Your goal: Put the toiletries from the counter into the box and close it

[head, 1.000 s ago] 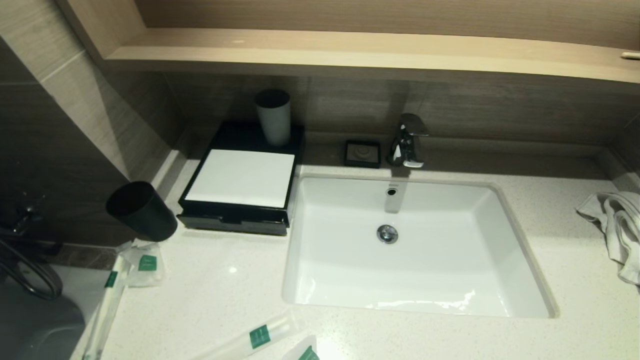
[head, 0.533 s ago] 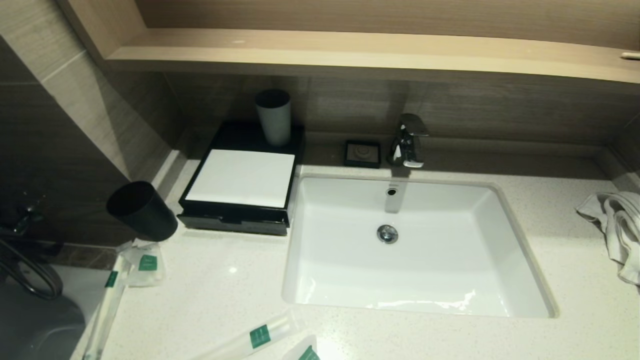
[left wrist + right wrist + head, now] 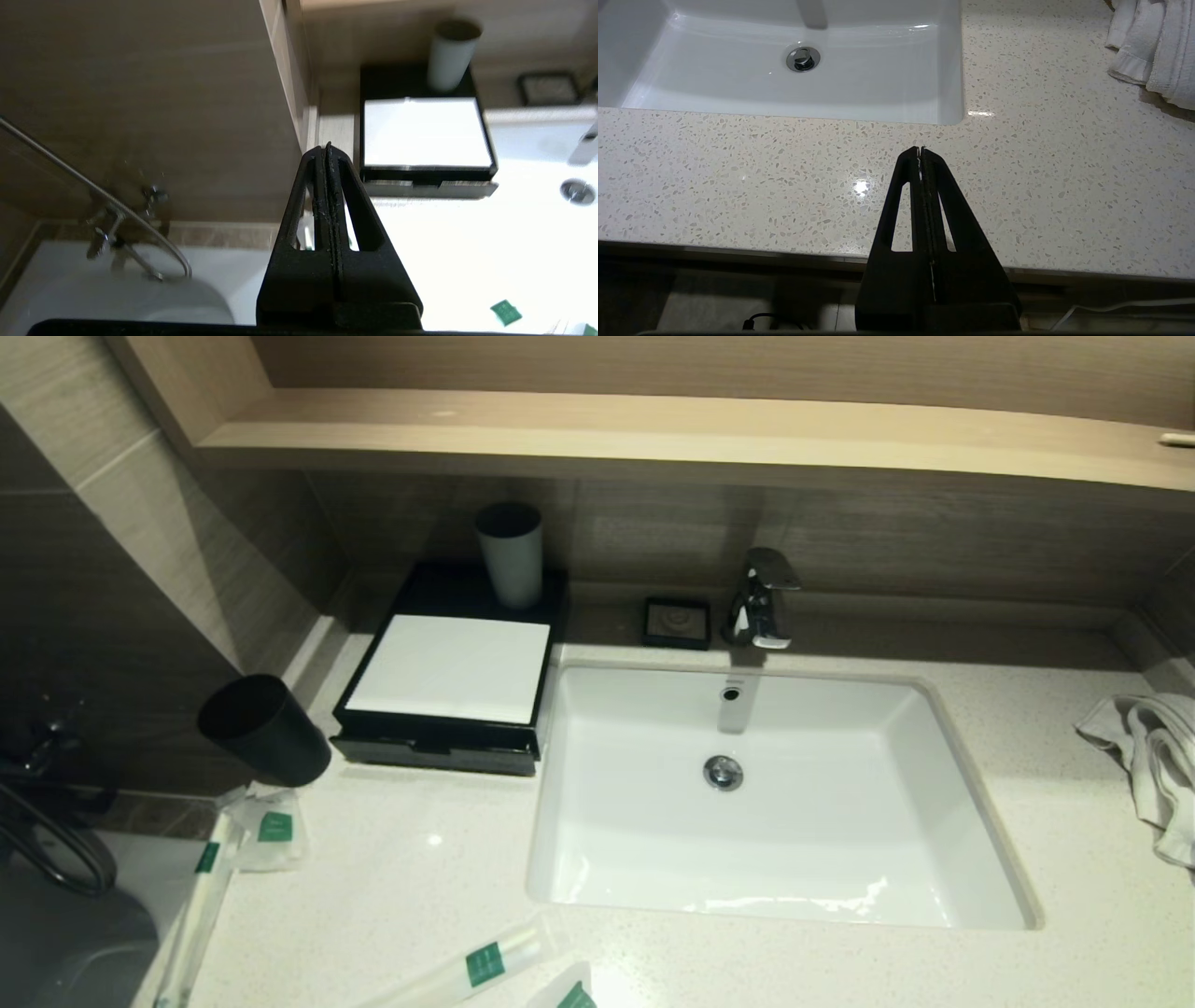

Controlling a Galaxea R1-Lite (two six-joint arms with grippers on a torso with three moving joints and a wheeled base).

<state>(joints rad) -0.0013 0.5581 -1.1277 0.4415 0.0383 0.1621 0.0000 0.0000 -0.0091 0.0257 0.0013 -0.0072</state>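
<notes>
Head view shows toiletry packets (image 3: pixel 490 963) with green labels lying along the counter's (image 3: pixel 392 887) near edge; more packets (image 3: pixel 266 829) sit beside a black cup (image 3: pixel 264 728). Farther back, the black box (image 3: pixel 448 683), white lid closed, adjoins the sink (image 3: pixel 934 803). Left gripper (image 3: pixel 327 149) and right gripper (image 3: pixel 920 150) hang clenched, empty, short of the counter.

- Black box (image 3: pixel 448 686) with a white top panel, shut, flat on the desk (image 3: pixel 411 896), well ahead of the left claw (image 3: pixel 327 154).
- Clear toiletry packets with green labels (image 3: pixel 271 826) (image 3: pixel 485 963) lie flat on the desk, nearer that claw than the box.
</notes>
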